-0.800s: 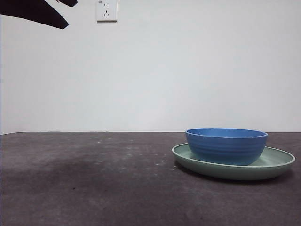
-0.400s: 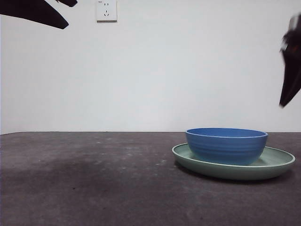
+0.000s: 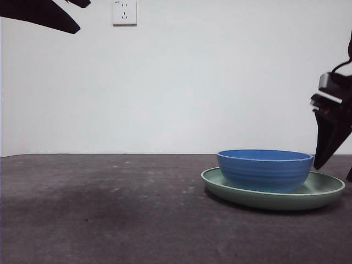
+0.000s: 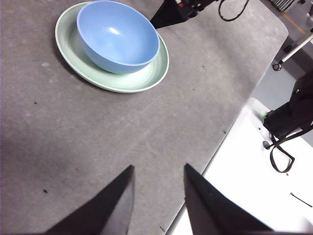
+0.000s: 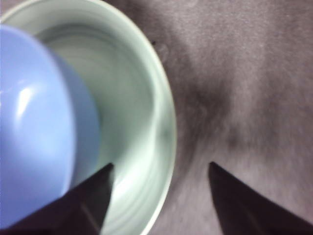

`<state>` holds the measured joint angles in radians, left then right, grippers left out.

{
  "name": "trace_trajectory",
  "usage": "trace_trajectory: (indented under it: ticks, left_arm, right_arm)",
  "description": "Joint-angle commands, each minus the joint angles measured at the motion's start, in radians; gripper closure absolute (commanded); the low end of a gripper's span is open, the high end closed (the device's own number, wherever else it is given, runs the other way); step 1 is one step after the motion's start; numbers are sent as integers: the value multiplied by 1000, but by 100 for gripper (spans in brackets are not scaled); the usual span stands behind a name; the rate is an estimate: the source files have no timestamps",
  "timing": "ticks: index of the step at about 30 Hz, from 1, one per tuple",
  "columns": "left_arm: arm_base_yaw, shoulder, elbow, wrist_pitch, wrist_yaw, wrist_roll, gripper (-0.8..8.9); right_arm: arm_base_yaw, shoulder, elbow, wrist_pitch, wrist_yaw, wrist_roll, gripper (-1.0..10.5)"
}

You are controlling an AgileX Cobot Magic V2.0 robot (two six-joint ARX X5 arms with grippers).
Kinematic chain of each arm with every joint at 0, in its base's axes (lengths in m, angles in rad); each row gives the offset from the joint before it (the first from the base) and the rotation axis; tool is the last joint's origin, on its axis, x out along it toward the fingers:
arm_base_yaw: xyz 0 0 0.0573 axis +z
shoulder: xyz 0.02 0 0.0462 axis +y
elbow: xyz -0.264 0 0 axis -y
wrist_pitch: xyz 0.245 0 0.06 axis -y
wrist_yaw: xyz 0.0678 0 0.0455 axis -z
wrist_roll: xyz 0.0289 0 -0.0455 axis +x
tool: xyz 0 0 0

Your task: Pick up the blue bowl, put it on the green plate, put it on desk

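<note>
Black right gripper (image 5: 159,171) gapes, seemingly straddling green plate (image 5: 164,112) rim.

The front view looks level across the tabletop (image 3: 110,220) toward a white wall. The left wrist view looks down from high, well away from the blue bowl (image 4: 118,35) on the green plate (image 4: 142,81). The right wrist view looks straight down, very near, its open pincer (image 5: 159,174) straddling the plate's rim. All three share bowl and plate.
</note>
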<state>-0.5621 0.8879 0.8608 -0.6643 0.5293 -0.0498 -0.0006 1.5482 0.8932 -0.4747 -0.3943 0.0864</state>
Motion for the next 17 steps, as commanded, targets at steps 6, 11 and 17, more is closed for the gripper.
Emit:
trace_trajectory:
  ticks: [6, 11, 17]
  left_arm:
    - [-6, 5, 6, 6, 6, 12, 650]
    - [-6, 5, 6, 6, 6, 11, 650]
    - [-6, 5, 6, 6, 6, 11, 650]
  right_arm:
    - [0, 77, 18, 57, -32, 11, 799]
    - [0, 92, 18, 64, -31, 11, 871]
    - [-2, 92, 18, 80, -24, 24, 933]
